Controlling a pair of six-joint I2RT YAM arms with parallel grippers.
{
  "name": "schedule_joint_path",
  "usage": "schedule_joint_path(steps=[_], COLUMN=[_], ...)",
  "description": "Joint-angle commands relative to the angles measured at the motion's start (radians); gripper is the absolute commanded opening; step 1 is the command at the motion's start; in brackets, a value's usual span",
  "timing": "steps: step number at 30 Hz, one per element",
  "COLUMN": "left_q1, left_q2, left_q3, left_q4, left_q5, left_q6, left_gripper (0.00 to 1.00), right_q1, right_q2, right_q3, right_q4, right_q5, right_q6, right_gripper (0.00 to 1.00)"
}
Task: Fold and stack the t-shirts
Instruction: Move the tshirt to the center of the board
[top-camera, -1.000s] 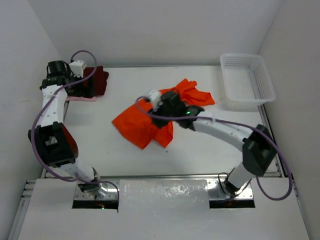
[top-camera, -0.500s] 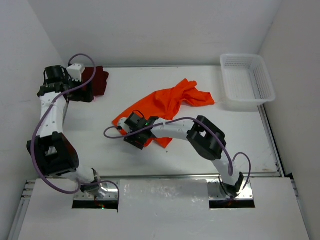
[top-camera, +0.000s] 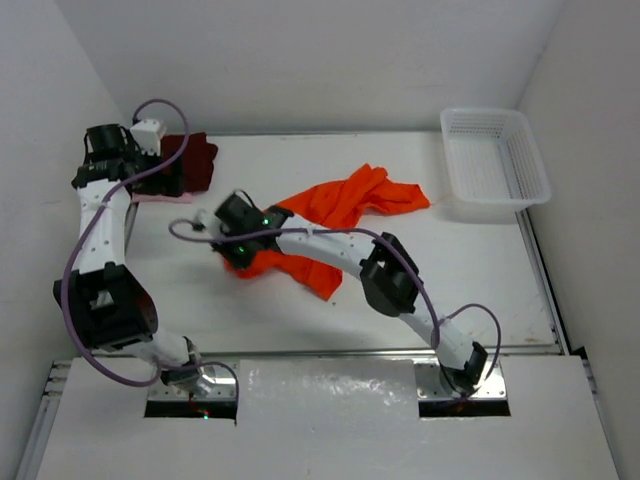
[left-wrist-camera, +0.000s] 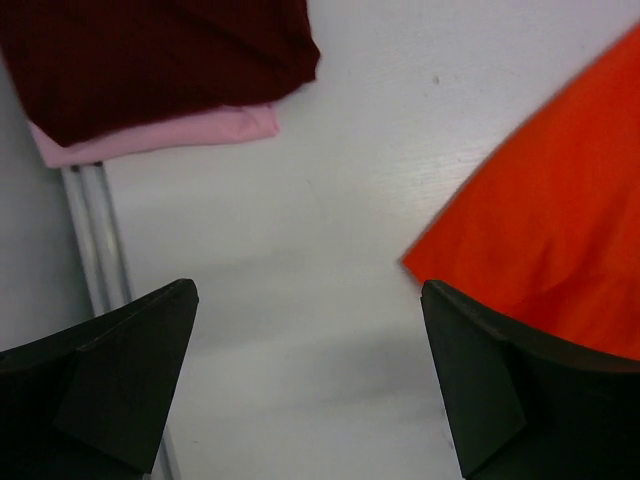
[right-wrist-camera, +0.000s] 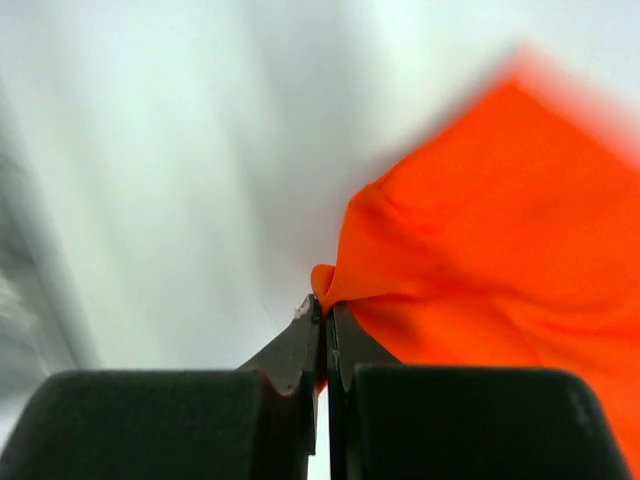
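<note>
At the middle of the worktop (top-camera: 450, 270) the orange t-shirt (top-camera: 345, 205) lies rumpled, one edge pinched tight in my right gripper (right-wrist-camera: 322, 310). Far left, the maroon t-shirt (left-wrist-camera: 150, 60) sits folded on the pink t-shirt (left-wrist-camera: 165, 135); my left gripper (left-wrist-camera: 308, 290) hovers nearby, spread and empty. I judge this the flattening step: next, pull that edge out smooth before folding.

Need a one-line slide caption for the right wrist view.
Right gripper shut on a corner of the orange t-shirt, white table blurred behind.
</note>
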Motion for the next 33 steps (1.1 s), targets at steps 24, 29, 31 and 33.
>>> schedule_joint_path(steps=[24,29,31,33], left_q1=[-0.31,-0.408,-0.46,-0.519], left_q2=[0.163,0.002,-0.073,-0.145], left_q3=[0.408,0.187,0.043,-0.066], left_q4=[-0.096,-0.26,-0.337,-0.385], left_q5=[-0.031,0.17,0.204,0.137], left_q6=[0.075,0.406,0.564,0.606], left_gripper=[0.82,0.62,0.52,0.38], right_q1=[-0.803,-0.803,-0.803,-0.803], right_q2=[-0.949,-0.996,-1.01,-1.021], right_q3=[-1.081,-1.327,-1.355,-1.37], right_q4=[0.493,0.517,0.528,0.547], right_q5=[0.102,0.031,0.028,0.031], right_q6=[0.698,0.681,0.684,0.682], right_gripper=[0.0,0.0,0.0,0.0])
